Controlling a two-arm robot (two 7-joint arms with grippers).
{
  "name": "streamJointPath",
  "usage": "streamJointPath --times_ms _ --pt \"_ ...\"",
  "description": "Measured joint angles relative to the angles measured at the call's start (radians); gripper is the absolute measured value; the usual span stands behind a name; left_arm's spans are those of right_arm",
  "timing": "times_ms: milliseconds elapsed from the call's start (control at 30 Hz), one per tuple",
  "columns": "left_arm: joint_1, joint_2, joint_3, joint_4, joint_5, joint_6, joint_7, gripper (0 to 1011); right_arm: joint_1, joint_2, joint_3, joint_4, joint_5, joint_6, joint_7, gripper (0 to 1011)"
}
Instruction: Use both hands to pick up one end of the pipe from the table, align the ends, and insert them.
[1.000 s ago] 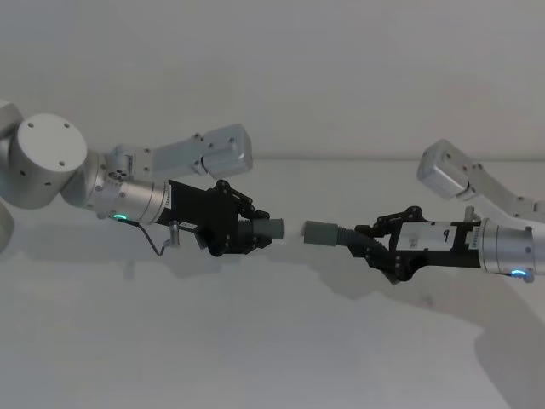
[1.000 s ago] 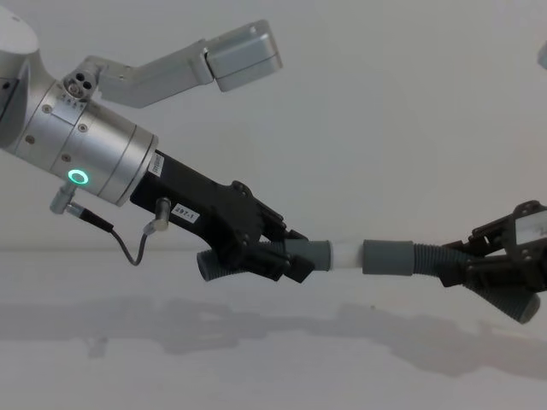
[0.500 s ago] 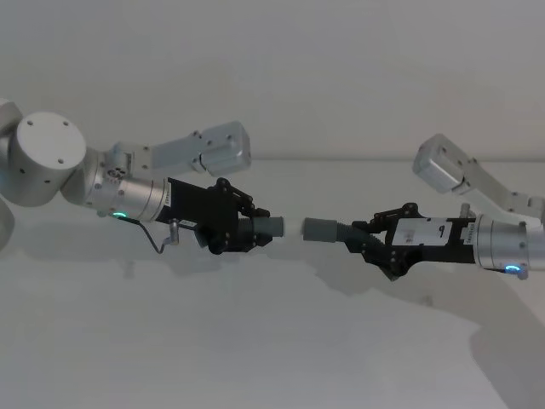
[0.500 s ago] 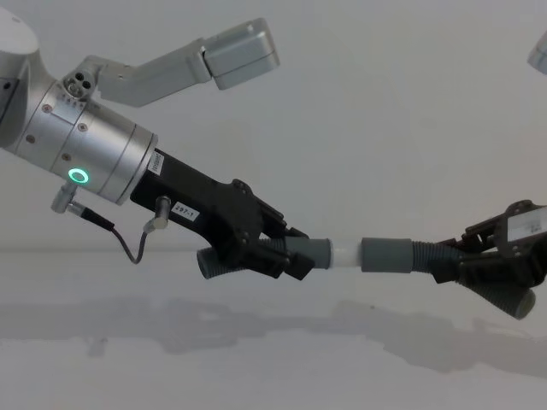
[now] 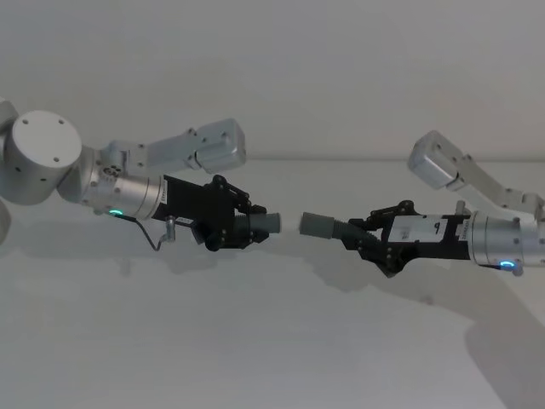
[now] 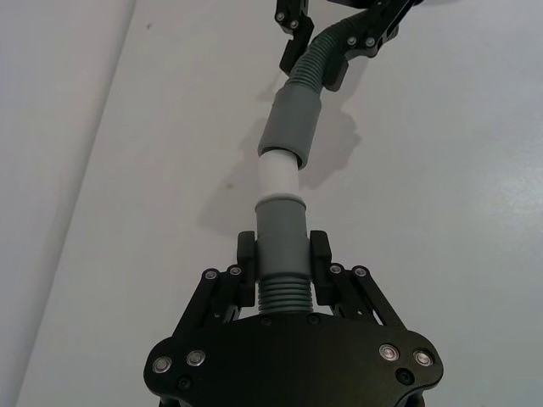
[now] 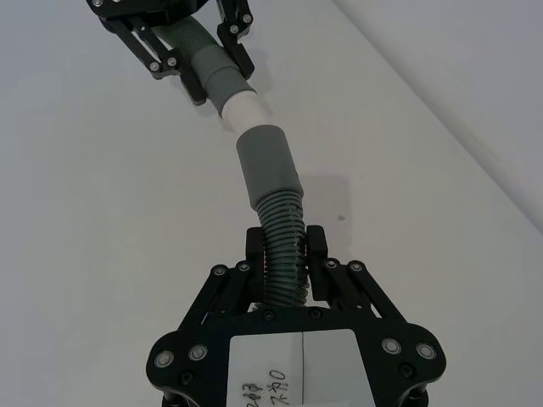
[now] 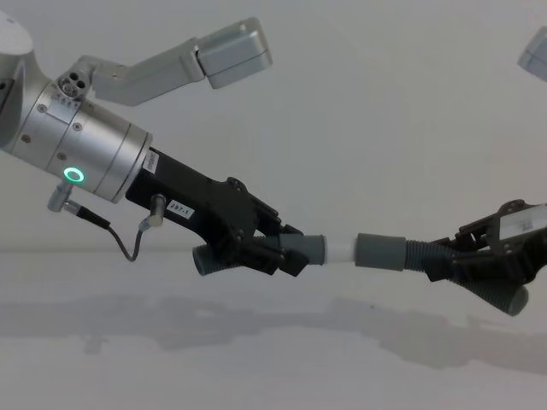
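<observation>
Both pieces of the pipe hang in the air above the white table (image 5: pixel 272 341). My left gripper (image 5: pixel 243 228) is shut on the shorter ribbed piece (image 8: pixel 209 259), on its grey cuff (image 8: pixel 309 248). A white spigot (image 8: pixel 340 251) sticks out of that cuff. My right gripper (image 5: pixel 366 237) is shut on the ribbed hose (image 7: pixel 284 225) of the other piece, whose grey cuff (image 8: pixel 380 251) faces the spigot. The spigot's tip (image 6: pixel 278 174) meets the mouth of the right cuff (image 6: pixel 293 119), nearly in line. How far it is inside, I cannot tell.
The left arm's elbow link (image 5: pixel 213 145) and the right arm's elbow link (image 5: pixel 434 162) stand high behind the grippers. A white wall closes off the back of the table.
Both grippers have drifted slightly to the left with their pipe pieces. The distance between the two cuffs looks about the same.
</observation>
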Motion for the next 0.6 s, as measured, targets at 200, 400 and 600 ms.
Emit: streamJointPath --times_ms 200,400,600 --pt "-0.004 -0.001 0.003 0.011 -0.004 -0.006 0.002 365 0.007 -0.005 -0.004 0.009 -0.001 0.000 0.003 283" --pt "-0.011 -0.006 0.008 0.026 -0.008 -0.014 0.002 365 0.014 -0.009 -0.007 0.019 -0.002 -0.003 0.009 283" --pt "-0.018 -0.011 0.014 0.039 -0.012 -0.023 -0.003 365 0.017 -0.011 -0.009 0.026 -0.001 -0.014 0.018 283"
